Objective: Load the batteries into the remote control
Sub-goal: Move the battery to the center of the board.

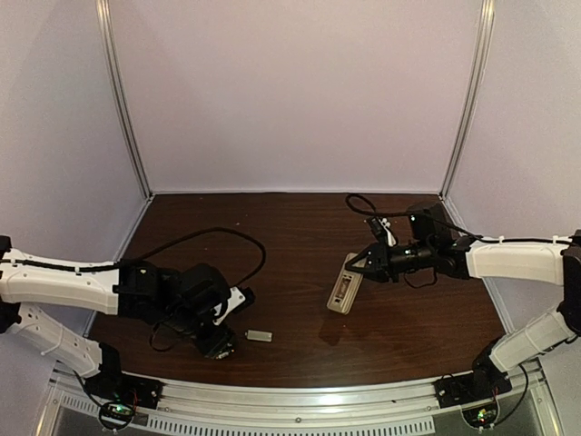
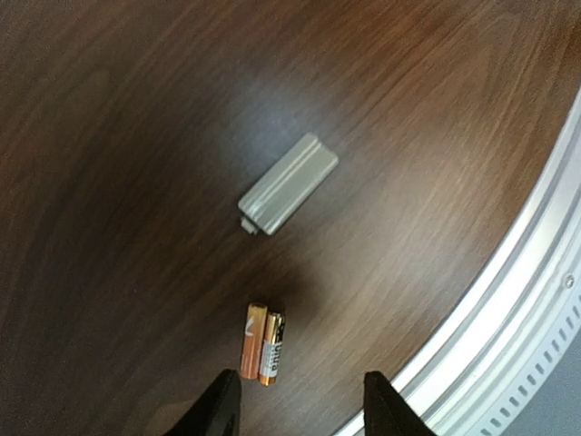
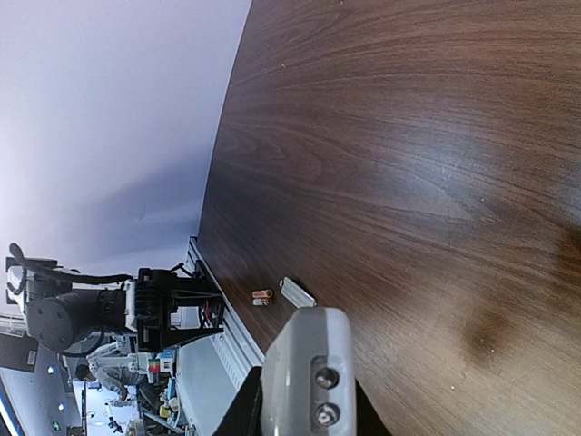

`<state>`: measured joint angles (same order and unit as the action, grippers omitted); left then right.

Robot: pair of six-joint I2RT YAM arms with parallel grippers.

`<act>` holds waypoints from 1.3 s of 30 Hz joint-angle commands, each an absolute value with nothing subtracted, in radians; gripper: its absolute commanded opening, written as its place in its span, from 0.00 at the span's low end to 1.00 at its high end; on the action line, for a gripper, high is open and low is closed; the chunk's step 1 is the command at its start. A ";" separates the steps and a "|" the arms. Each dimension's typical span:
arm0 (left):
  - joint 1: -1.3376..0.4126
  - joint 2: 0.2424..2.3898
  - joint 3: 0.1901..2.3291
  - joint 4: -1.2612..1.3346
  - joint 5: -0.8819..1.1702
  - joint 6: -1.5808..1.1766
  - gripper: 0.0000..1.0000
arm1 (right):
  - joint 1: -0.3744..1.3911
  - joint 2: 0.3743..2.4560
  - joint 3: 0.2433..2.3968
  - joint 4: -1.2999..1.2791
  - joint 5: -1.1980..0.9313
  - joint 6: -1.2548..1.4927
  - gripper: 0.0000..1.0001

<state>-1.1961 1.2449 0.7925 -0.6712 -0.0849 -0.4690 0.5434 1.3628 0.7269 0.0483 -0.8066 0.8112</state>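
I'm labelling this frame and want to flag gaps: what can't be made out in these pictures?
Top view: the left end effector hides the batteries; the wrist views show them.
Top view: the remote control is too small to tell whether any battery is in it.
Right wrist view: the frame's bottom edge cuts off the remote control; only one end shows.

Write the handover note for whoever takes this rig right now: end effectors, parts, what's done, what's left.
Left end effector: open, empty, above the batteries.
Right end effector: shut on one end of the remote control, mid-table.
Parts: both batteries lie side by side on the table; a small grey plate lies near them, not touching.
Done: remote gripped.
Left: pick up each battery and seat both in the remote.
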 commanded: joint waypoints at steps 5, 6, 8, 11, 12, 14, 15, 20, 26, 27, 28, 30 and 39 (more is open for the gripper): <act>-1.203 1.436 0.849 -0.843 -0.076 -0.568 0.54 | 0.540 1.314 0.719 0.034 -0.805 0.780 0.00; -1.202 1.445 0.848 -0.845 -0.078 -0.570 0.54 | 0.541 1.314 0.719 0.034 -0.804 0.779 0.00; -1.196 1.469 0.848 -0.846 -0.074 -0.569 0.54 | 0.541 1.313 0.719 0.036 -0.806 0.780 0.00; -1.187 1.508 0.850 -0.838 -0.071 -0.565 0.53 | 0.540 1.313 0.721 0.039 -0.808 0.782 0.00; -1.183 1.515 0.849 -0.828 -0.071 -0.563 0.53 | 0.541 1.313 0.722 0.038 -0.809 0.782 0.00; -1.176 1.519 0.839 -0.801 -0.062 -0.554 0.53 | 0.540 1.312 0.726 0.033 -0.811 0.779 0.00; -1.172 1.520 0.836 -0.788 -0.062 -0.552 0.53 | 0.540 1.312 0.728 0.029 -0.812 0.776 0.00; -1.140 1.534 0.822 -0.729 -0.089 -0.522 0.54 | 0.541 1.312 0.730 0.027 -0.810 0.773 0.00; -1.112 1.582 0.802 -0.669 -0.040 -0.464 0.49 | 0.540 1.314 0.737 0.019 -0.810 0.769 0.00; -1.110 1.590 0.796 -0.663 -0.034 -0.462 0.46 | 0.537 1.313 0.738 0.014 -0.811 0.766 0.00; -1.108 1.597 0.791 -0.658 -0.027 -0.460 0.44 | 0.536 1.312 0.739 0.010 -0.811 0.765 0.00; -1.104 1.603 0.788 -0.657 -0.032 -0.464 0.40 | 0.533 1.311 0.741 0.008 -0.813 0.763 0.00; -0.989 1.630 0.810 -0.611 -0.034 -0.411 0.26 | 0.519 1.319 0.736 0.031 -0.825 0.770 0.00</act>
<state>-1.0515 1.5707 0.8192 -0.6785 -0.0345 -0.4587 0.5293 1.3331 0.7265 0.0113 -0.8112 0.7803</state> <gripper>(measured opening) 0.271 0.215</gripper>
